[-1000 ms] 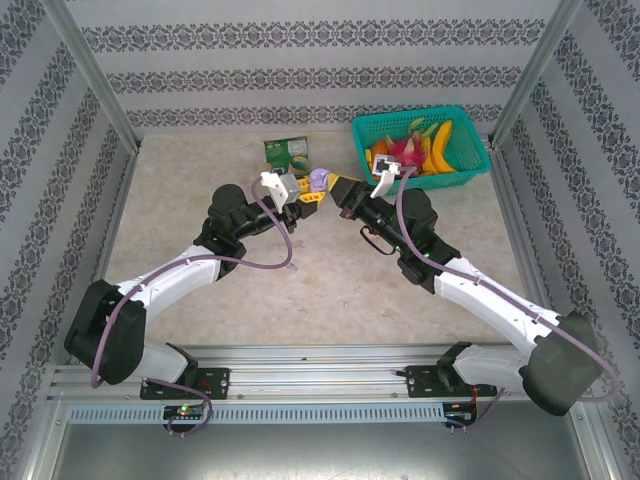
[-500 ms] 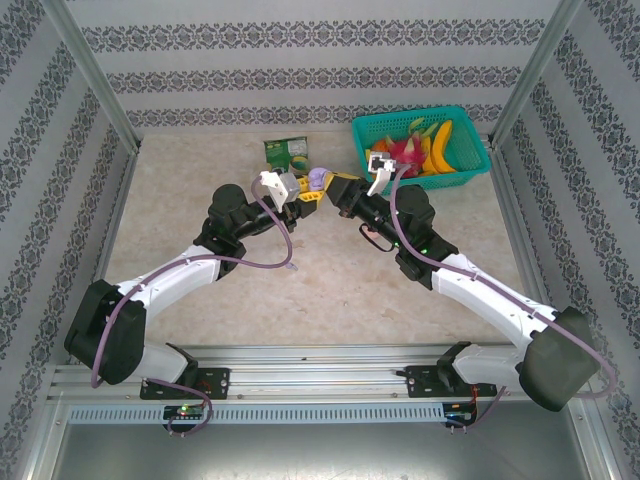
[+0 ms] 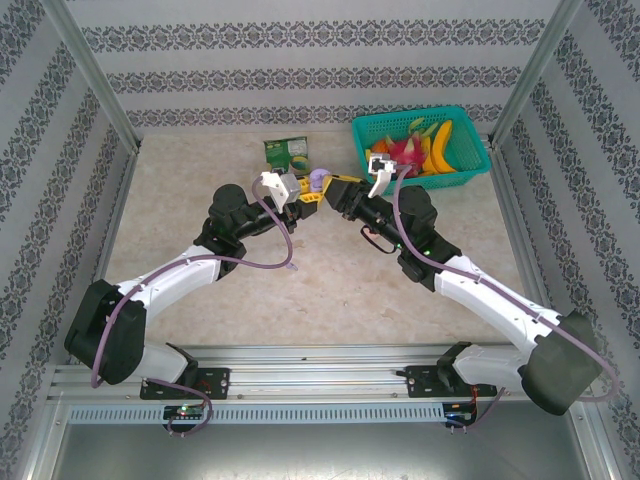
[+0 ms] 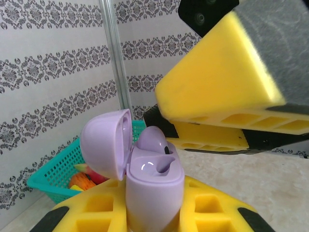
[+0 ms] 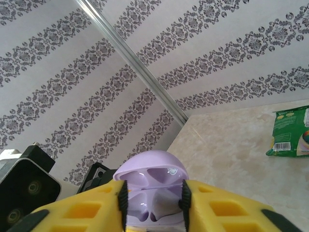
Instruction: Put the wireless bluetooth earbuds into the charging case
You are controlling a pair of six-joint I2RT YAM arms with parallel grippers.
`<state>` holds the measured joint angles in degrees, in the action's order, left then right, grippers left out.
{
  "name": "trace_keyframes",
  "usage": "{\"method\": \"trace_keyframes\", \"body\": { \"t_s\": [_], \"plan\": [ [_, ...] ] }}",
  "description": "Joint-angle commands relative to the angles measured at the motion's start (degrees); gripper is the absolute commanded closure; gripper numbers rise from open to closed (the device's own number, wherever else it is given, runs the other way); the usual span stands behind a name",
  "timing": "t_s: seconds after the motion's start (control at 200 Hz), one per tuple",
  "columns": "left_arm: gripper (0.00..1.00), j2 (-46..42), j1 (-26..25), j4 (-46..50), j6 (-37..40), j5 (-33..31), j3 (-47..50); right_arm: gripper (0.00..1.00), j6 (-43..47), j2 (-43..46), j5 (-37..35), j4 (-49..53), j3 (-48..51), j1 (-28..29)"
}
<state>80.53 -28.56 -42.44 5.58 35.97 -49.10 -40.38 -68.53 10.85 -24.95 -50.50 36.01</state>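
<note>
The lavender charging case (image 4: 154,188) stands upright with its lid (image 4: 104,147) swung open to the left. My left gripper (image 4: 154,208) is shut on its body, held above the table at the back middle (image 3: 316,182). One lavender earbud (image 4: 153,139) sits in the far slot; the near slot (image 4: 161,166) is hollow. My right gripper (image 3: 338,187) hovers just above the case, its yellow fingers (image 4: 217,82) apart and holding nothing. In the right wrist view the open case (image 5: 152,186) shows through the gap of that gripper (image 5: 153,205).
A teal basket (image 3: 420,112) of toy fruit stands at the back right, close behind the right gripper. A green packet (image 3: 287,152) lies at the back middle of the beige table (image 3: 330,280). Patterned walls and metal posts enclose three sides.
The right gripper's jaws have spread apart over the case. The left gripper has kept its hold on the case without moving.
</note>
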Motion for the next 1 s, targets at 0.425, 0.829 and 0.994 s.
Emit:
{"method": "trace_keyframes", "body": {
  "t_s": [0.425, 0.829, 0.994],
  "plan": [
    [1.0, -7.1, -0.1, -4.3, 2.6, -9.8, 5.3, 0.46, -1.9, 13.0, -3.3, 21.1, 7.3, -2.8],
    [1.0, -11.3, 4.6, -8.6, -2.7, -15.8, 11.6, 0.49, 6.9, -12.2, -2.5, 30.4, 4.6, 3.9],
    [1.0, -13.4, 5.9, -8.0, -3.2, -17.0, 13.0, 0.5, 17.0, -24.8, -1.8, 33.7, -4.5, 7.9]
  ]
}}
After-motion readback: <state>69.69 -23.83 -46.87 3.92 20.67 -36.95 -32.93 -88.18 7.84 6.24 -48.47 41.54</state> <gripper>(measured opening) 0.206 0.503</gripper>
